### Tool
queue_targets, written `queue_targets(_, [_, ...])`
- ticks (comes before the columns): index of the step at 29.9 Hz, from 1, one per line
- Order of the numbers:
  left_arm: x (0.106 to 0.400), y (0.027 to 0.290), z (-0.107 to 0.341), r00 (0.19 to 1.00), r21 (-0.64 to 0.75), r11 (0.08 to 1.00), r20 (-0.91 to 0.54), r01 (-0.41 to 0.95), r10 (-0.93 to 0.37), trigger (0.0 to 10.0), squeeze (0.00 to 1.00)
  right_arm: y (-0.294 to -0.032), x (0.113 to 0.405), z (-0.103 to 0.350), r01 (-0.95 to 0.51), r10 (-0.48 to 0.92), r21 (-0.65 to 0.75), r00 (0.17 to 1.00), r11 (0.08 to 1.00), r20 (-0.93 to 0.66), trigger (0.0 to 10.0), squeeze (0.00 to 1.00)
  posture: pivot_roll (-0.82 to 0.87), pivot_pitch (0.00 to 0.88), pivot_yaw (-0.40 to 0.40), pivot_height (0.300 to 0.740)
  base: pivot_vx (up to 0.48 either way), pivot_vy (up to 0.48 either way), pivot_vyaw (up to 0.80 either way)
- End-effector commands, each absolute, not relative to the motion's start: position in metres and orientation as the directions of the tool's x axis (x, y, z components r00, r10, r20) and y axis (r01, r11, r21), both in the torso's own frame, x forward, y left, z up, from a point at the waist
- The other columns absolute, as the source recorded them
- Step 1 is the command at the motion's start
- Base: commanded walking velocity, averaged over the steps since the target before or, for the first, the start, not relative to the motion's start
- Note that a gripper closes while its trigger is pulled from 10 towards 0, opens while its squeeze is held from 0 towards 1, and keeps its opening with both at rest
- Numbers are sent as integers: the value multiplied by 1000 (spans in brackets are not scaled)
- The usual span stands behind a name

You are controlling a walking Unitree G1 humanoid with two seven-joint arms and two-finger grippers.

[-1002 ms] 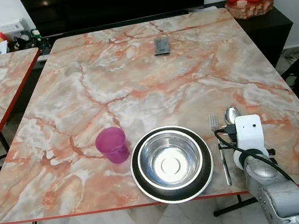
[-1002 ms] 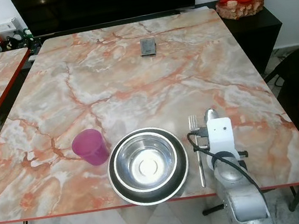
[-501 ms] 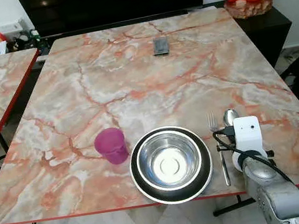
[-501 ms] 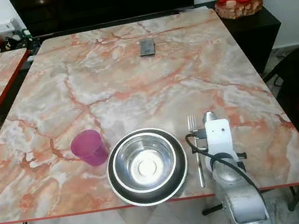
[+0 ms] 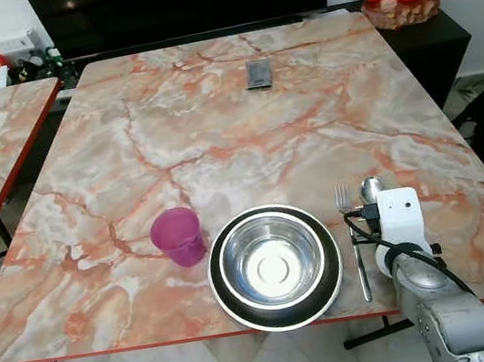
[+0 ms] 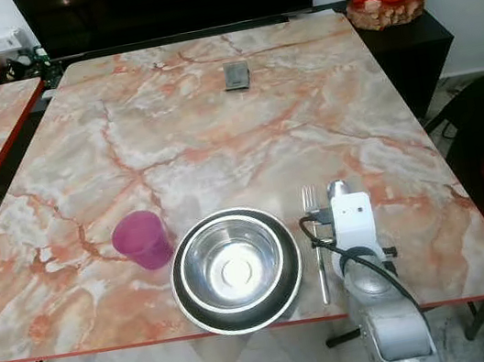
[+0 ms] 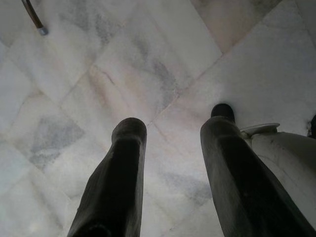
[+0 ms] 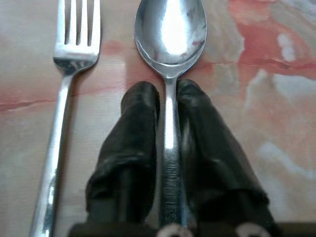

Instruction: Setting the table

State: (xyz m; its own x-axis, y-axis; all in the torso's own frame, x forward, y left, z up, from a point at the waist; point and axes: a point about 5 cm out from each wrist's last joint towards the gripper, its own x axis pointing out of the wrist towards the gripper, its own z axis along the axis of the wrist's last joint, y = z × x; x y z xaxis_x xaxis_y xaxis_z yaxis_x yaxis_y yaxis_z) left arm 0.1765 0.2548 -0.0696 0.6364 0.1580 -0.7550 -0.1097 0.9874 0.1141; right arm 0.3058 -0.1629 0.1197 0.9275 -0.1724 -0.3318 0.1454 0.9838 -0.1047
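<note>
At the lower right of the head views the right gripper [image 8: 168, 94] is clamped on the spoon [image 8: 171, 29], whose handle runs straight between its fingers, bowl pointing away, parallel to the fork [image 8: 69, 74] just beside it.

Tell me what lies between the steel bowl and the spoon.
The fork lies there, on the table beside the bowl; the spoon sits clamped in the right gripper, as the right wrist view shows.
</note>
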Motion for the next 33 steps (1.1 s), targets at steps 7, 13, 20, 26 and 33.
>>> queue_targets(7, [167,259,-73,607,123,985,-776,-118,170,10000,0,-158,301,105,120,-148,-95,902,988,-406,10000,0,-26,189,71,740,0,0,0])
queue_targets(13, [168,259,-73,608,124,985,-776,-119,171,10000,0,-158,302,106,117,-145,-93,904,989,-403,10000,0,-24,190,71,740,0,0,0])
queue_targets(20, [168,259,-73,608,124,985,-775,-119,171,10000,0,-157,306,117,125,-144,-77,929,989,-341,10000,0,-26,188,71,740,0,0,0])
queue_targets(26, [168,259,-73,608,123,985,-775,-119,171,10000,0,-158,309,123,132,-146,-67,940,989,-309,10000,0,-27,186,69,740,0,0,0])
queue_targets(33, [168,258,-73,609,122,985,-774,-123,172,10000,0,-157,310,125,128,-143,-68,944,989,-296,10000,0,-25,183,65,740,0,0,0])
